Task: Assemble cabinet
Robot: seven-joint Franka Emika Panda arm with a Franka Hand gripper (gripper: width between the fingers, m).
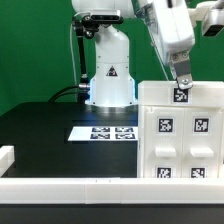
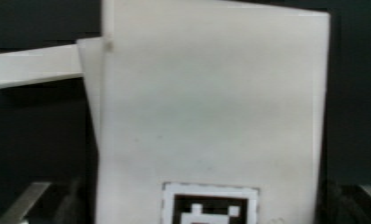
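Gripper (image 1: 182,88) at top edge of cabinet (image 1: 181,135), fingers (image 2: 36,196) either side of white panel; clamped or merely straddling, cannot tell. Cabinet stands upright at exterior view's right, tagged blocks on front face. Marker board (image 1: 103,132) flat on black table (image 1: 40,130), apart to cabinet's left. Open table beyond. White rail (image 1: 70,188) along near edge.

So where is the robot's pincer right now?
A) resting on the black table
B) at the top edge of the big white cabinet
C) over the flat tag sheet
B: in the exterior view the pincer sits at the top edge of the cabinet, away from the marker board.
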